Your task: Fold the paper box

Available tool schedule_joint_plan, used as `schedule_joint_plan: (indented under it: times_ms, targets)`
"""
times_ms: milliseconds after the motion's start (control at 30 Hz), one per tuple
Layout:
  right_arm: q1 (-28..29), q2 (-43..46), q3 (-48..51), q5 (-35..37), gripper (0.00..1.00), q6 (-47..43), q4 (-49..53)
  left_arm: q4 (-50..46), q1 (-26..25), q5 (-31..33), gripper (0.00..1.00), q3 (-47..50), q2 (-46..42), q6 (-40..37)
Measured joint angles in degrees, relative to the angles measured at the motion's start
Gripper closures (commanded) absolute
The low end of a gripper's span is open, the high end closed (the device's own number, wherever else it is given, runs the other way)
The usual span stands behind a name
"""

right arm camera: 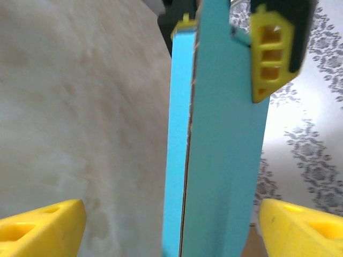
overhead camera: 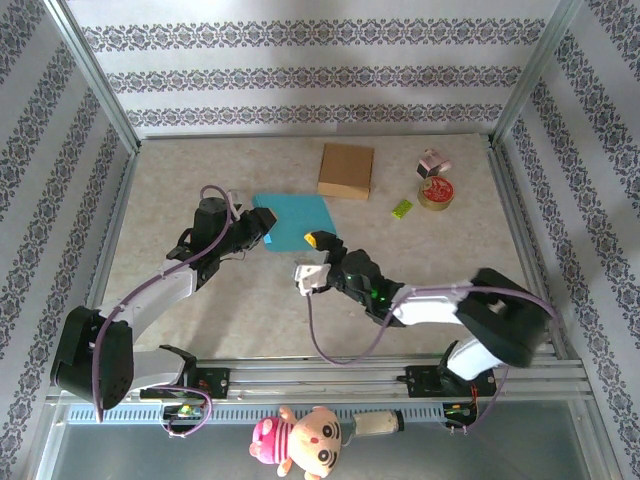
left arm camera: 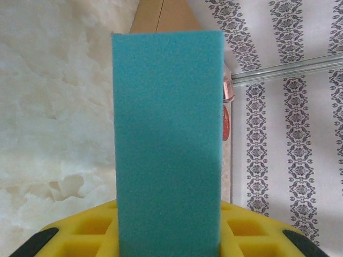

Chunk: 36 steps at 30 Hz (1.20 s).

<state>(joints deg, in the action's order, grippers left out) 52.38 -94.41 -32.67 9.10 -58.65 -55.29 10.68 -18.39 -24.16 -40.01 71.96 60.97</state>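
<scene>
Left wrist view: my left jaws clamp the paper box [left arm camera: 169, 144] steady, letting my wide-open right jaws straddle it.

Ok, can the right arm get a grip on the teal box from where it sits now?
Probably yes: the right gripper is open, its fingers straddling the teal box edge with nothing between. The left gripper clamps the opposite end.
</scene>
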Motion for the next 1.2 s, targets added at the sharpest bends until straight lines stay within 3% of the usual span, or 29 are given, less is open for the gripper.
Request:
schedule_joint_plan:
  times_ms: [100, 200, 433, 500, 633, 800, 900, 967, 1067, 1200]
  targets:
    - [0.0, -6.8, -3.6, 5.4, 0.13, -6.1, -7.3, 0.1, 0.0, -0.7, 0.76, 0.0, 0.0, 1.1]
    - [0.0, -11.0, -5.8, 8.9, 0.19, -10.6, -13.0, 0.3, 0.0, -1.0, 0.76, 0.0, -0.1, 2.1]
    - [0.0, -13.2, -5.9, 11.0, 0.54, -13.9, -18.1, 1.5, 0.1, -0.7, 0.74, 0.0, -0.3, 3.6]
    - [0.0, -13.2, -5.8, 11.0, 0.6, -14.2, -18.6, 1.7, 0.1, -0.8, 0.69, -0.1, -0.6, 4.0]
    - [0.0, -12.7, -4.9, 10.8, 0.72, -13.3, -19.9, 1.2, 0.1, -0.9, 0.49, -0.1, -0.9, 4.5]
    - [0.0, -6.8, -1.6, 9.3, 0.76, -10.2, -14.4, -2.2, 0.1, -0.9, 0.33, -1.5, -2.9, 2.0]
    - [0.0, 1.6, -0.6, 7.2, 0.75, -6.6, -4.3, -9.1, 0.0, 1.6, 0.26, -5.1, -6.4, -3.9]
    - [-0.8, 9.2, -3.0, 3.1, 0.74, -3.3, 10.5, -13.6, 0.0, 5.3, 0.21, -8.0, -10.0, -9.7]
    - [-3.5, 15.8, -12.8, -7.5, 0.73, 1.5, 36.0, -17.9, 0.0, 11.4, 0.18, -11.7, -16.5, -18.9]
    - [-6.2, 14.9, -31.1, -18.1, 0.72, 4.2, 67.3, -22.6, 0.0, 15.3, 0.16, -13.4, -23.9, -30.7]
